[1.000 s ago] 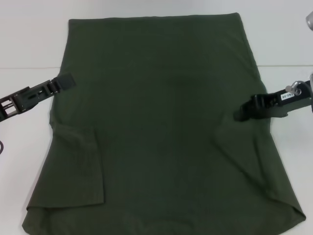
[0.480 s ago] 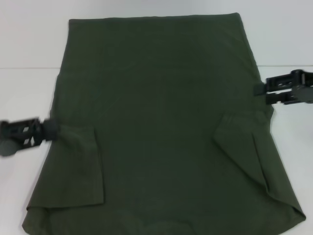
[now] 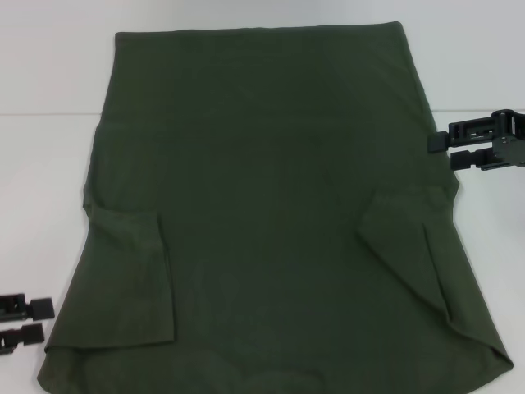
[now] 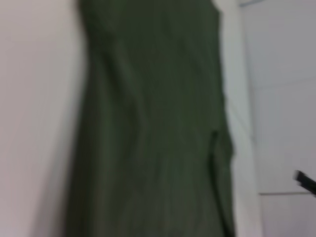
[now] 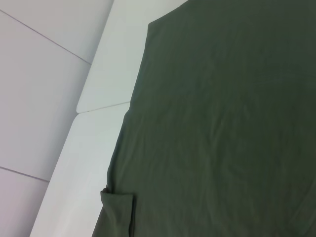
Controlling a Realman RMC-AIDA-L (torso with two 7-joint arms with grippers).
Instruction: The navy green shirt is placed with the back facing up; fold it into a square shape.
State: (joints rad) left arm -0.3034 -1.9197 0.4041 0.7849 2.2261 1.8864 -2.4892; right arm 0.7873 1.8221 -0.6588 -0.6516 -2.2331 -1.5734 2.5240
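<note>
The navy green shirt [image 3: 271, 205] lies flat on the white table, plain side up, with both sleeves folded inward: the left flap [image 3: 131, 279] and the right flap [image 3: 406, 238]. My left gripper [image 3: 45, 320] is open near the front left, just off the shirt's lower left edge and holding nothing. At the shirt's right edge, about mid-height, my right gripper [image 3: 440, 150] is also open and off the cloth. The left wrist view shows the shirt [image 4: 153, 138] blurred. In the right wrist view, the shirt [image 5: 222, 123] shows a small folded corner.
The white table [image 3: 49, 66] shows bare strips to the left, to the right and beyond the shirt. A seam line [image 3: 41, 113] crosses the table surface. The shirt's collar end runs to the bottom of the head view.
The left gripper has left the shirt's left side and moved toward the front left corner. The right gripper let go of the folded right sleeve and moved up and outward.
</note>
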